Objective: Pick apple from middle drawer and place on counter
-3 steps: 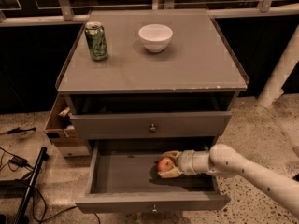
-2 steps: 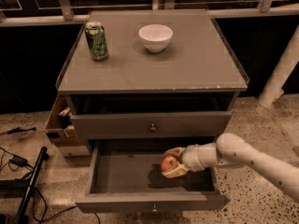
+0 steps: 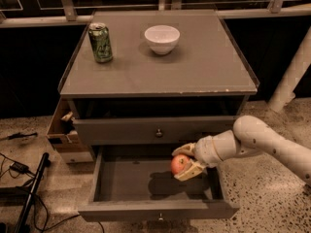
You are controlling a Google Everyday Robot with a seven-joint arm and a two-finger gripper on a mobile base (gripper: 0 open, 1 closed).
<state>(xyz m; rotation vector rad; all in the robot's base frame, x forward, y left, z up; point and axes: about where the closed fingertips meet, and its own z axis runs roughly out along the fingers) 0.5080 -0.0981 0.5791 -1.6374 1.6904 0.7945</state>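
The pincer (image 3: 187, 163), closed on the apple (image 3: 179, 164), is holding it over the right of the drawer (image 3: 155, 210), with the table (image 3: 160, 74) lying above and farther back.

Free room on the counter (image 3: 194, 74) front.
I had the gripper (image 3: 187, 160) clasping the apple (image 3: 179, 165) over the middle drawer (image 3: 155, 210); the upper drawer front (image 3: 121, 130) sat just above, while the can (image 3: 100, 42) and the bowl (image 3: 162, 39) blocked the back.

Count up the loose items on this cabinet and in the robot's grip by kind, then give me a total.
Cans: 1, the green can on the counter
Bowls: 1, the white bowl on the counter
Apples: 1, the apple, clamped in the gripper above the open middle drawer
Total: 3
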